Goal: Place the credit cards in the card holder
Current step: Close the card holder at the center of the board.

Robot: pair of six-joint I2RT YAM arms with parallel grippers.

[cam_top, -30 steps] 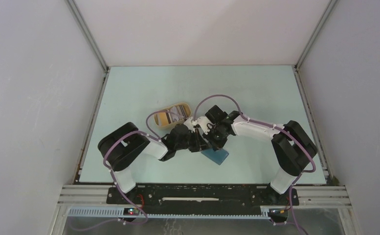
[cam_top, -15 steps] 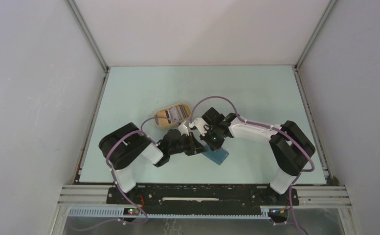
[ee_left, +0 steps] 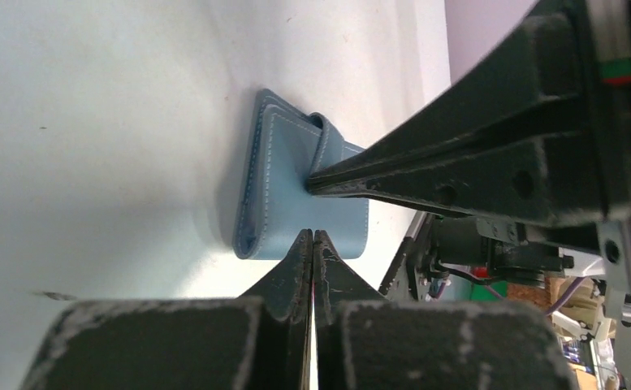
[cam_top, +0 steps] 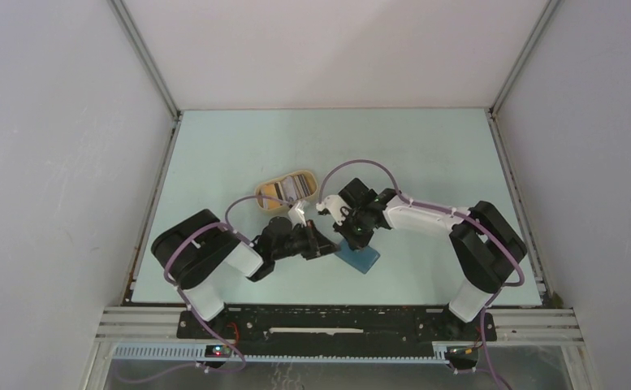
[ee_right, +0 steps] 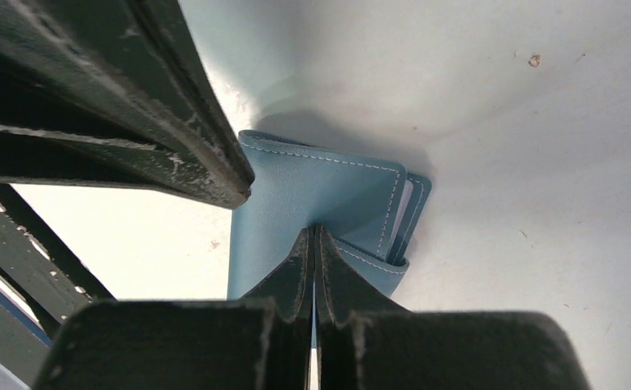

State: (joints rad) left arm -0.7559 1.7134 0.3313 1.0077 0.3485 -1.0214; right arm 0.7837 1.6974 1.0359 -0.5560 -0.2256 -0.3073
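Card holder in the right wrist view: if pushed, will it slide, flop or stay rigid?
The card holder looks like soft stitched leather, so its layers would probably flex, not stay rigid. Lying flat on the smooth table, it would likely slide when pushed. Small and thin, it seems light.

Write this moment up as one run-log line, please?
left tool: shut, tips at card holder | right tool: shut, tips on card holder | card holder: folded, on table | credit cards: some in tan tray
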